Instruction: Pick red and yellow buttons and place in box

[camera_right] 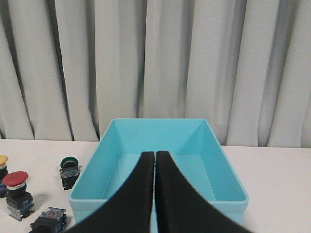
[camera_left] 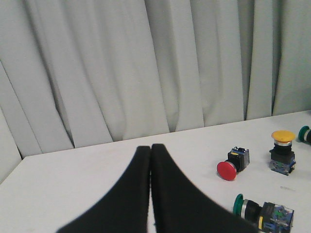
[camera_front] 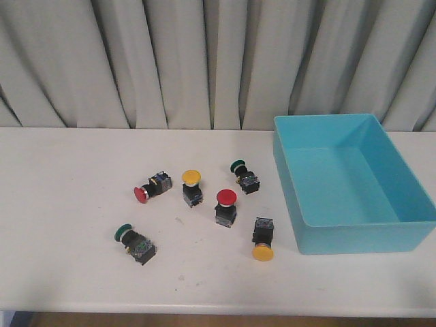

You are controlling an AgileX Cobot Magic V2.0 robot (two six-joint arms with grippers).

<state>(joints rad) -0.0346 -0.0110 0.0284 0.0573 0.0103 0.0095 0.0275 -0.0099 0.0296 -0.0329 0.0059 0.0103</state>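
A pale table (camera_front: 68,204) against grey curtains (camera_front: 170,61) — the box (camera_front: 354,231) by its right edge, both grippers (camera_left: 150,150) (camera_right: 155,155) pressed together, holding nothing

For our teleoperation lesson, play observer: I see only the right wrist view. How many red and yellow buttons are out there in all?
Observer: Four, all outside the box: upright red button, lying red button, upright yellow button, lying yellow button.
Operator: Any green one I can't see?
Observer: Yes, a second green button lies at the table front left.
Operator: And the left end effector?
Observer: The left end effector is shut, holding nothing.
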